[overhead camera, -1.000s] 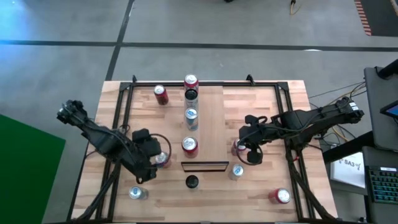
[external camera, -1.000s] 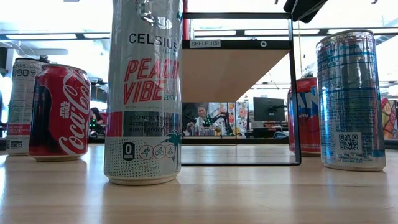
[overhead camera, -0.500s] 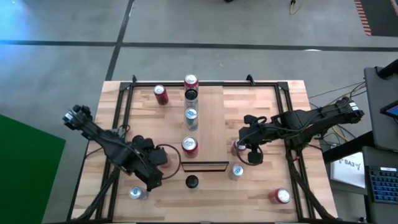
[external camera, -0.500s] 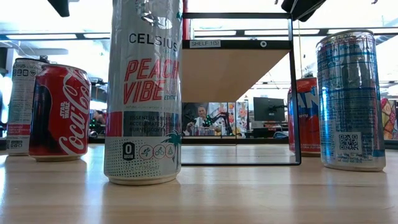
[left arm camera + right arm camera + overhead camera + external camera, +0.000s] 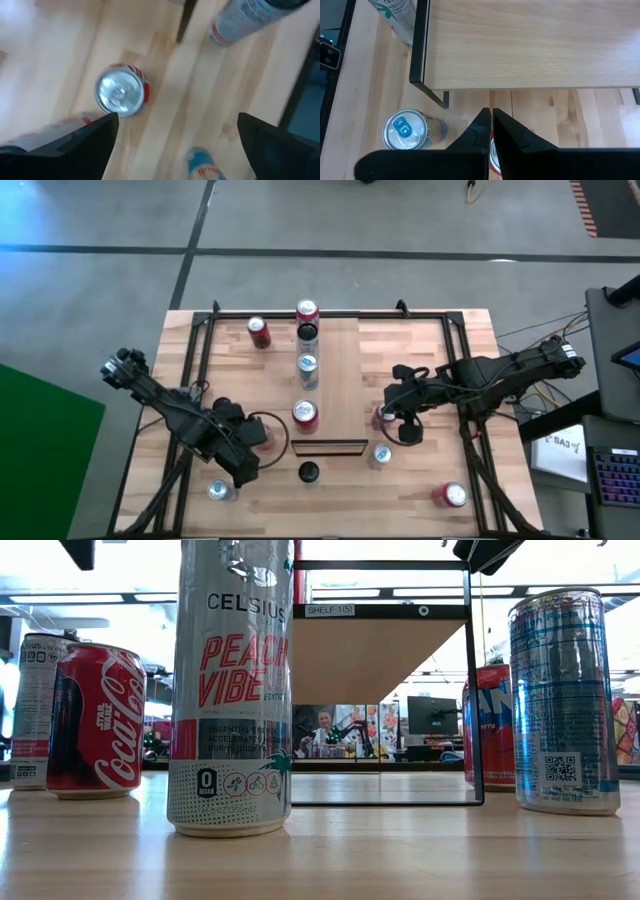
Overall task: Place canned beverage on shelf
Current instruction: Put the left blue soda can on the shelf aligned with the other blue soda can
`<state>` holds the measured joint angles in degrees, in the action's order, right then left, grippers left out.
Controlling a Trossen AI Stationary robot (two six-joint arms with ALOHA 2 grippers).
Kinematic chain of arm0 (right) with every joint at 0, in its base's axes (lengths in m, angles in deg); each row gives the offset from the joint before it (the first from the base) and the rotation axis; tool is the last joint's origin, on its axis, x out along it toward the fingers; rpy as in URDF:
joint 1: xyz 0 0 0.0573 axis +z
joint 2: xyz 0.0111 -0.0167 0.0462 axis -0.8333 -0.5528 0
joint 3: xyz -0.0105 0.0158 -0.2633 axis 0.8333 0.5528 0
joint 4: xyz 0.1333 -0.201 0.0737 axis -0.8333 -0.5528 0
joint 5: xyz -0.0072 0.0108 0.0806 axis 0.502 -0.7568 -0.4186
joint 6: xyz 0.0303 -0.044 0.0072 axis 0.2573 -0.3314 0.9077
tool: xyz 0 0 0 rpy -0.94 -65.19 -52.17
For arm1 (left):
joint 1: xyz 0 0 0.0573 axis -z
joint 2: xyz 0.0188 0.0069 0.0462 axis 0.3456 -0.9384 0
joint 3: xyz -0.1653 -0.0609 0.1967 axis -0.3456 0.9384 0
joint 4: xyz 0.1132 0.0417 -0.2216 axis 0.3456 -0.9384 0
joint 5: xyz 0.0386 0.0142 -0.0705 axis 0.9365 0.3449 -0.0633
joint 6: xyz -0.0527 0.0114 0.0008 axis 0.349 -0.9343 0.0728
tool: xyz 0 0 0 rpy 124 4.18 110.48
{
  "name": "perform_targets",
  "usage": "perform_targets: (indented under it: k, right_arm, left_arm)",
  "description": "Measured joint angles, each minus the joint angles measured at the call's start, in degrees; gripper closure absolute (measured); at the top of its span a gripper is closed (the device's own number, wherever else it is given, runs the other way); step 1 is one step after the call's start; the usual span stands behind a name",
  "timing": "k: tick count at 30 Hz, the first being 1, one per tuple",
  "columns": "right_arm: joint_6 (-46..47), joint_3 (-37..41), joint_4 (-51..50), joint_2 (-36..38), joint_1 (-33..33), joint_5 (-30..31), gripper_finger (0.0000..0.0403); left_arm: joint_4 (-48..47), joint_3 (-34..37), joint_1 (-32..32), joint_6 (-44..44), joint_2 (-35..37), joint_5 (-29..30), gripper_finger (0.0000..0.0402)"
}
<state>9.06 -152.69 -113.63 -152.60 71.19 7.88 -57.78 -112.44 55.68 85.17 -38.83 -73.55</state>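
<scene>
The left gripper (image 5: 243, 455) is hovering with jaws wide over a red can (image 5: 121, 93) left of the shelf (image 5: 327, 380). It should be centring on the silver-blue can in front of the red one, then descending before closing. The right gripper (image 5: 489, 131) is waiting pinched shut beside the shelf.

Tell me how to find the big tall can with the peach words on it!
In the low view, start at the shelf, the light wooden board in a thin black frame. Just left of it, up close, stands the tall silver can. Only it says PEACH VIBE in red; the can beside it is short and red.
</scene>
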Motion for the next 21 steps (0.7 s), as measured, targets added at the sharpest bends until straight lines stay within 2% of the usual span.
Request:
perform_targets:
  k: [5, 12, 21]
  right_arm:
    - [0.5, 0.0, 0.0, 0.0, 0.0, 0.0, 0.0394]
    - [0.33, 0.0, 0.0, 0.0, 0.0, -0.02, 0.0394]
    - [-0.05, 0.0, -0.02, 0.0, 0.0, -0.02, 0.0394]
  left_arm:
    - [0.0, 0.0, 0.12, 1.76, 0.0, -5.94, 0.0022]
    - [1.17, 0.0, 1.34, 11.4, -0.01, -12.72, 0.0023]
    - [1.16, 0.0, 5.81, 19.77, -0.04, -13.44, 0.0024]
